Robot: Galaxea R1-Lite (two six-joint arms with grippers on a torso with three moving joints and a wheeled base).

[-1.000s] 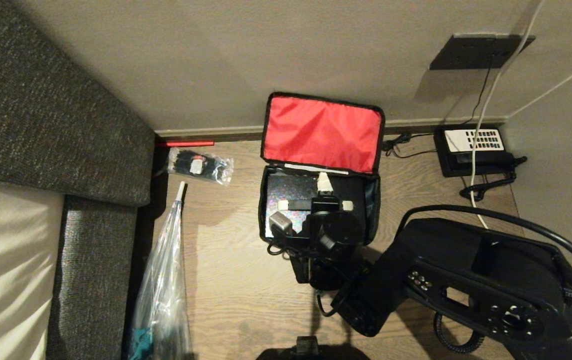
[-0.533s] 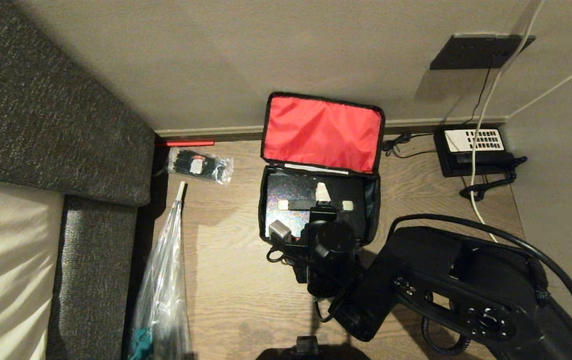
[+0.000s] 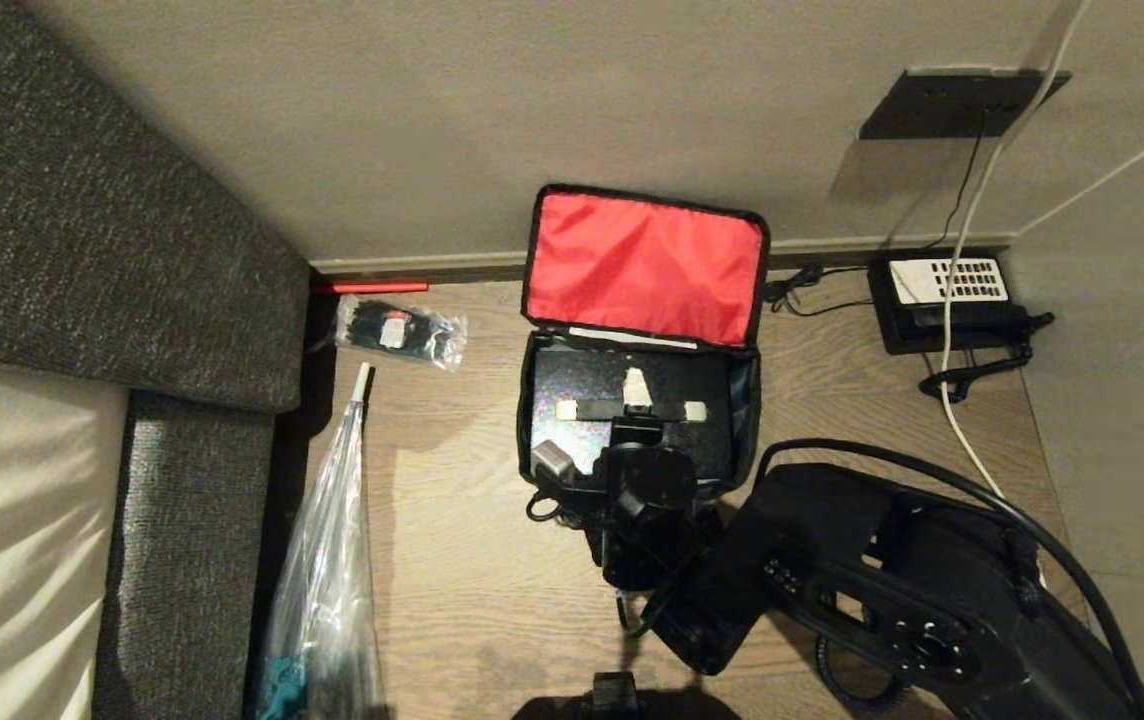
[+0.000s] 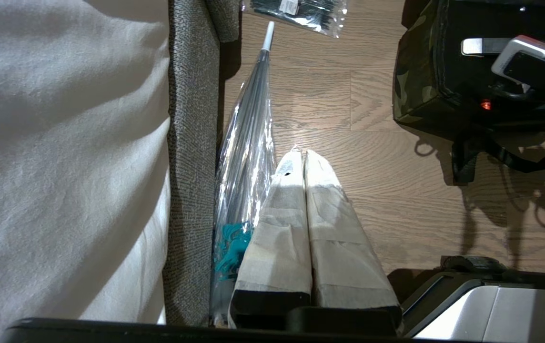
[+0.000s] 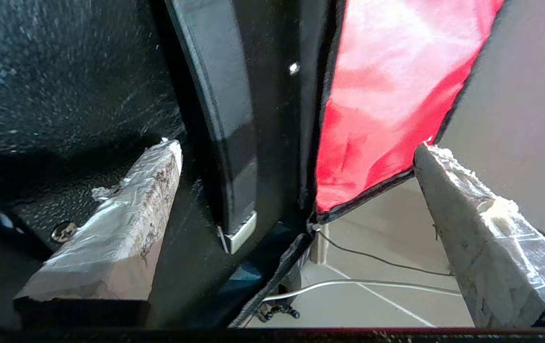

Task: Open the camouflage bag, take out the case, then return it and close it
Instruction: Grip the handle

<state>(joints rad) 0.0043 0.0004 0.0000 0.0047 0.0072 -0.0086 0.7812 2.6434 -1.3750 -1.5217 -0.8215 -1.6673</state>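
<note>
The camouflage bag stands open on the floor, its red-lined lid leaning back against the wall. Inside lies the case, sparkly black, with its handle on top. My right gripper hangs open over the case's near half, empty. In the right wrist view the handle runs between the two fingers, and the red lining shows beyond the bag's edge. My left gripper is parked high over the floor, shut and empty, with the bag's camouflage side off to one side.
A black telephone with cords sits at the back right below a wall socket. A small clear packet and a long clear plastic bag lie left of the camouflage bag, beside the grey sofa.
My right arm has come down a little, and the open gripper has stayed over the case. The case has stayed in the bag.
</note>
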